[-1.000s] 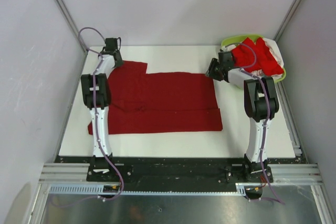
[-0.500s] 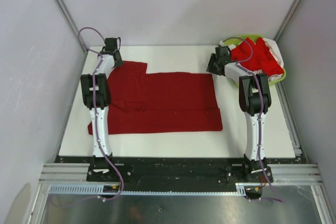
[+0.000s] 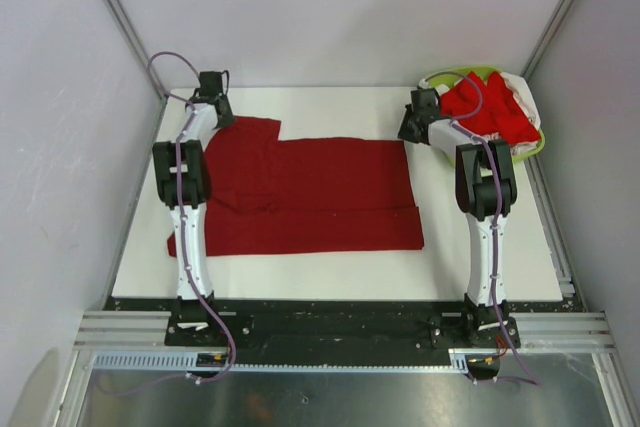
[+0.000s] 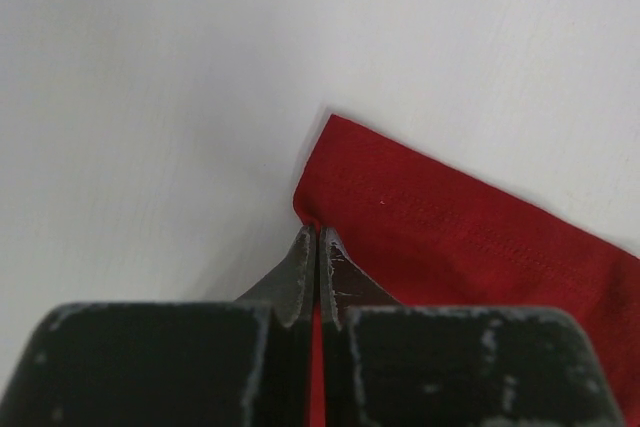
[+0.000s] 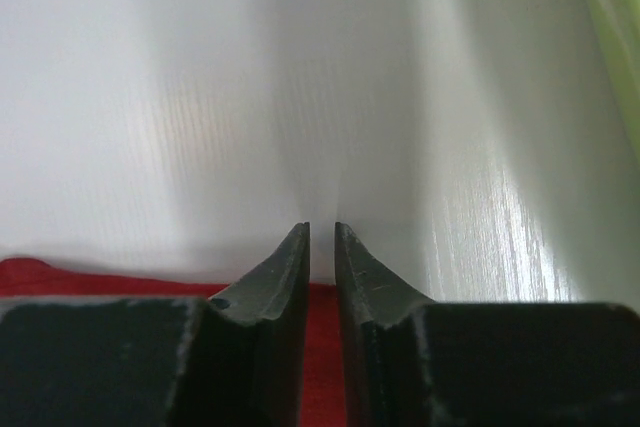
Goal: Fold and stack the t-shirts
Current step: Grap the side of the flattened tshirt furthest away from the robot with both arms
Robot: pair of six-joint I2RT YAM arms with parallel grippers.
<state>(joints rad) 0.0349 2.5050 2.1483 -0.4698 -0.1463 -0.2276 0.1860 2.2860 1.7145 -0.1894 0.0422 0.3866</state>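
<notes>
The white table [image 3: 330, 107] carries one dark red shirt [image 3: 320, 197], spread flat with its long axis running left to right, between the two arms and reaching a little nearer the left one. At the far right corner a green basket [image 3: 533, 150] holds a heap of brighter red and white shirts [image 3: 495, 112], well clear of the spread one and, I judge, waiting their turn. The coming move turns on the far edge of the spread shirt, because both claws sit at that edge, one at each end, with the body of the cloth lying toward the arm bases from them. The left claw [image 4: 318, 237] is at the far left corner of the shirt [image 4: 335, 132]. Its fingers are pressed together with red showing in the slit between them, so it looks clamped on the hem just beside that corner, and the cloth runs off to its right. The right claw [image 5: 322, 232] is over the far right corner. Its fingers stand a narrow slit apart with bare table showing between the tips, and the red edge lies low behind them, so I see nothing pinched there yet. I judge that the right claw must take its corner before the far edge can be drawn toward the near edge to halve the shirt along its long axis.
</notes>
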